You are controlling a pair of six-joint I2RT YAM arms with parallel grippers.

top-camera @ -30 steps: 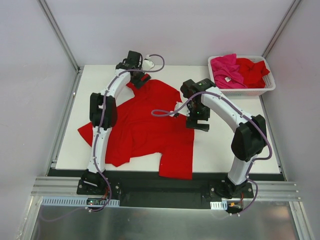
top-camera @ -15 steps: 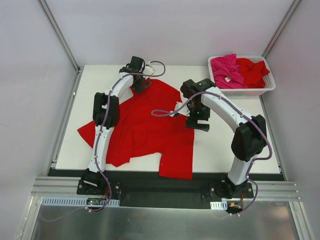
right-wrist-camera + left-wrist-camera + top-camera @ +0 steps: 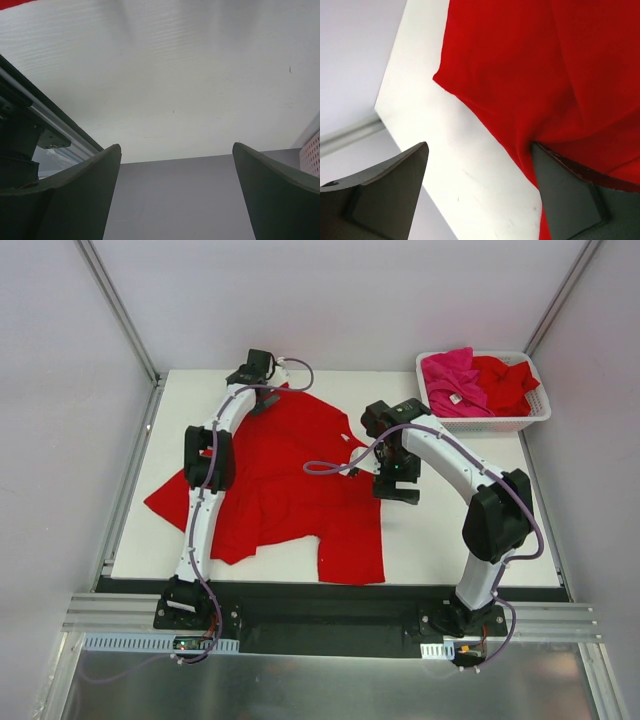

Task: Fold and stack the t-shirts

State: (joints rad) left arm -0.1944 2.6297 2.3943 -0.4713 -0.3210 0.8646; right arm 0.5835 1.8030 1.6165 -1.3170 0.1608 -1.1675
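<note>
A bright red t-shirt (image 3: pixel 290 480) lies spread out on the white table (image 3: pixel 450 530). My left gripper (image 3: pixel 260 398) is at the shirt's far edge. In the left wrist view (image 3: pixel 480 190) it is open: one finger touches the red cloth (image 3: pixel 530 75) and the other is over bare table. My right gripper (image 3: pixel 396 486) hangs at the shirt's right edge, open and empty, and in the right wrist view (image 3: pixel 175 195) it sees mostly table and wall. A magenta t-shirt (image 3: pixel 450 380) with a white label and another red t-shirt (image 3: pixel 505 380) lie in the basket.
The white slotted basket (image 3: pixel 500 423) stands at the table's far right corner. Grey walls with metal rails close in the table on the left, right and back. The near hem of the spread shirt reaches the table's front edge.
The left gripper moved left along the far edge. The spread shirt shifted back and left with it, its near hem drawing in from the front edge. The right arm has not moved.
</note>
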